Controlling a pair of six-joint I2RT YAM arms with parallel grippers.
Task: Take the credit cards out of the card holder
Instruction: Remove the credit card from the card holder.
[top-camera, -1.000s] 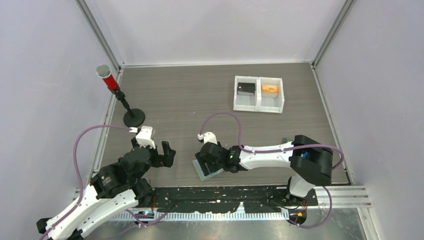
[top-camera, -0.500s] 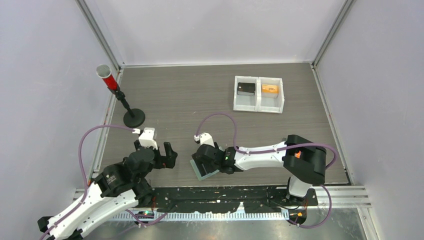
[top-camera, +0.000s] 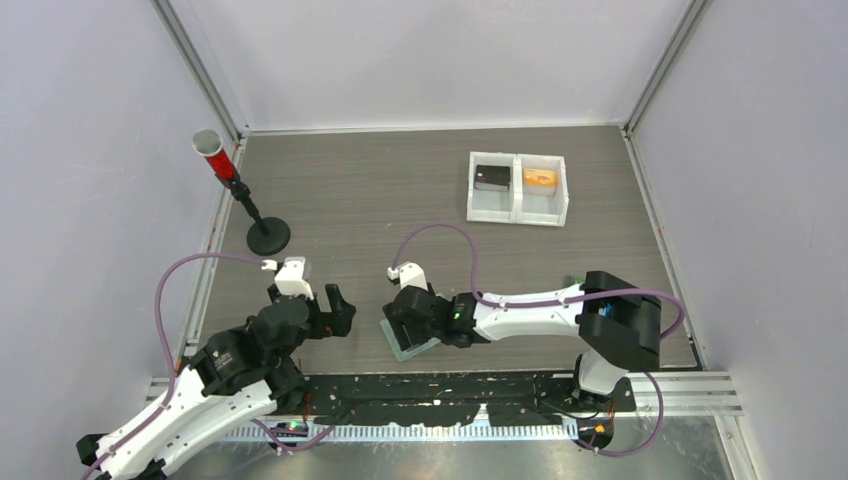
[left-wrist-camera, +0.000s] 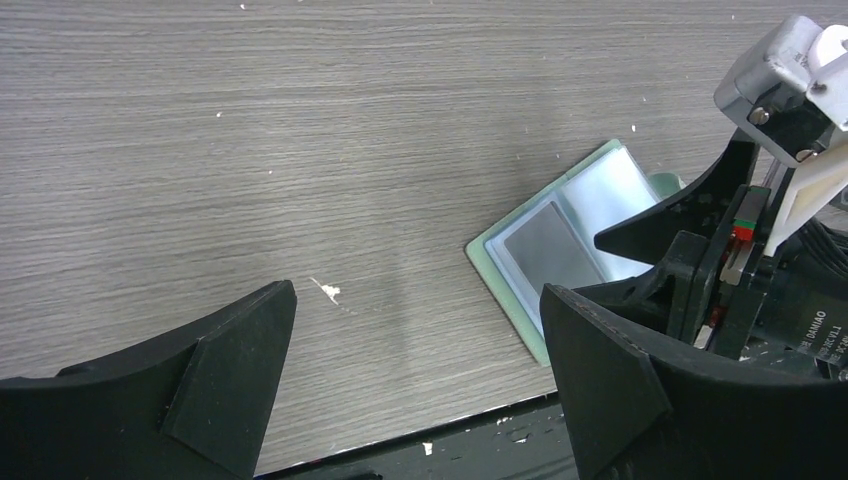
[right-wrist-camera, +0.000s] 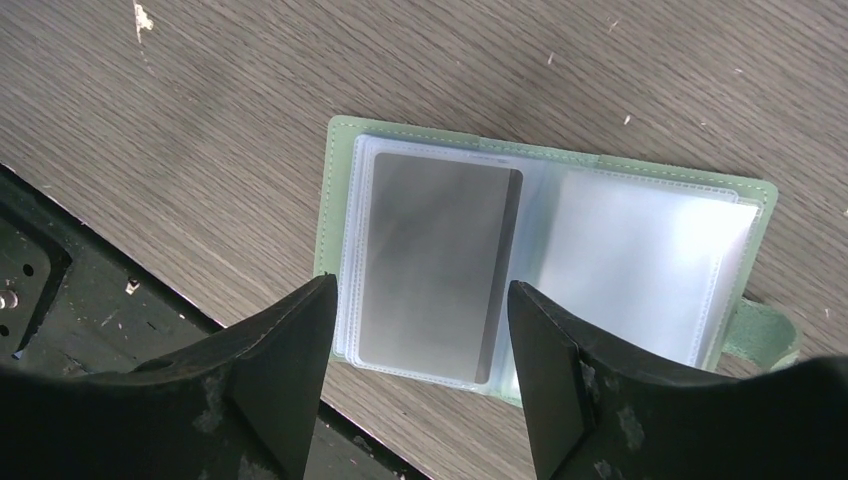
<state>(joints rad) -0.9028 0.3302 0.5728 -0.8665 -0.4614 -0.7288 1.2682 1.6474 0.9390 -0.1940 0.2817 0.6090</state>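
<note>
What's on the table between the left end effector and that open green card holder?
Nothing. Only bare wood-grain table lies between the left end effector and the card holder. The left wrist view shows this most clearly.

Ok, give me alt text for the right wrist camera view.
An open green card holder lies flat on a wood table, a grey card in one clear pocket. The right hand is open, its two black fingers either side of the card's near edge.

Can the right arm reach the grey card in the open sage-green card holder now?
Probably yes. The right gripper hangs open above the sage-green card holder, nothing between them; but the grey card sits inside a clear sleeve.
</note>
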